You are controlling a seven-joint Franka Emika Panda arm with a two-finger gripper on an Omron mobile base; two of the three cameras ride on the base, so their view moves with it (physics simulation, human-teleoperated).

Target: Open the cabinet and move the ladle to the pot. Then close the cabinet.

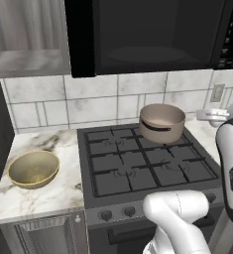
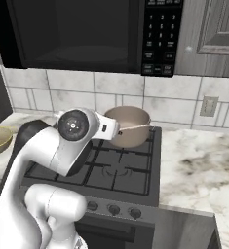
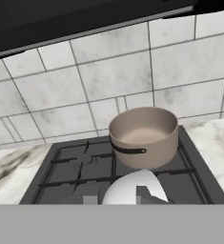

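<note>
I see the pot on the stove's far right burner, the golden bowl left on the desk. I cannot tell my hand's state.

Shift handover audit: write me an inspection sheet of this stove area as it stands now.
Surface: black gas stove between white marble counters.
Job's things: round taupe-brown pot on the rear right burner; grey wall cabinet at the upper left open; thin pale rod at the gripper, possibly the ladle, cannot tell.
Clutter: shallow golden-yellow bowl on the counter left of the stove.
Grippers: gripper beside the pot's right; how the jaws stand is unclear.
Cables: nothing seen.
Surroundings: black microwave overhead, white tiled wall, wall outlet.
</note>
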